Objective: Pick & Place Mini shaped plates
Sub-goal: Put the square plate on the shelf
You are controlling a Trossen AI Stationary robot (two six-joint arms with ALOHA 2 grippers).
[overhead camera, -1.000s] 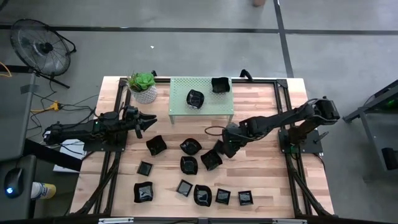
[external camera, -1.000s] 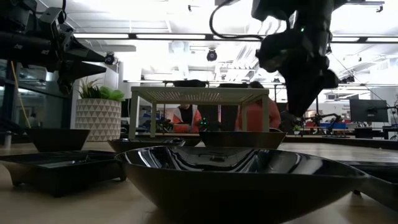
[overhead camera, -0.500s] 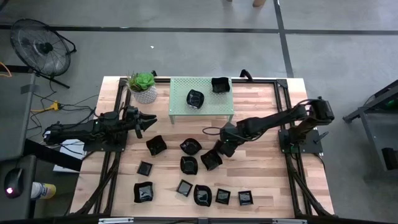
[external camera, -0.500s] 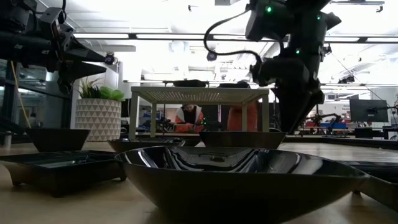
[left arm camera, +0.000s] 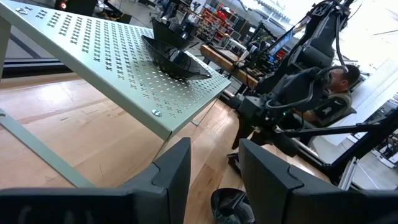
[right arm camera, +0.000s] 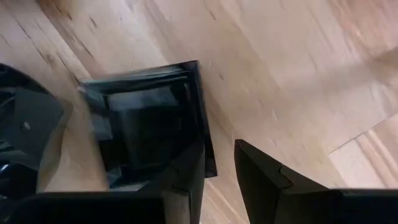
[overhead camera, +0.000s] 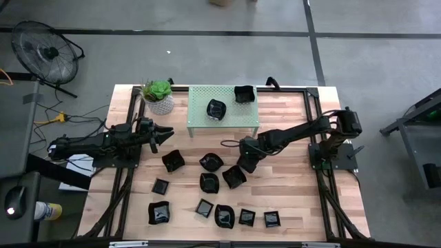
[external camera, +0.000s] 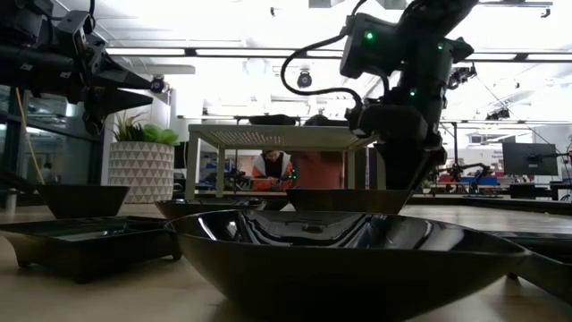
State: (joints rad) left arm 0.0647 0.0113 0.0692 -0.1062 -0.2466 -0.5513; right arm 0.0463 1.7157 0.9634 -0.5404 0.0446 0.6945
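Observation:
Several glossy black mini plates (overhead camera: 209, 182) lie on the wooden table, and two more (overhead camera: 216, 109) sit on the pale green perforated rack (overhead camera: 238, 117). My right gripper (overhead camera: 247, 162) is open, low over a square plate (right arm camera: 149, 118) near the table's middle. In the right wrist view my right gripper (right arm camera: 219, 149) has one finger over the plate's inside and the other outside its rim. My left gripper (overhead camera: 165, 131) waits open above the table's left side, pointing at the rack. My right gripper comes from above at the square plate's rim (right arm camera: 205, 124), which runs between the open fingers. Whether a finger touches the rim, I cannot tell. The plate lies flat on the table.
A white-potted green plant (overhead camera: 160, 96) stands at the far left of the table beside the rack. Other plates (overhead camera: 233, 176) lie close on the near side of the square one. Bare wood shows on the table's right part (overhead camera: 289, 186). People sit in the room beyond.
My right gripper has moved toward the table's left and down, from beside the square plate to low over its edge. The plates have kept their places.

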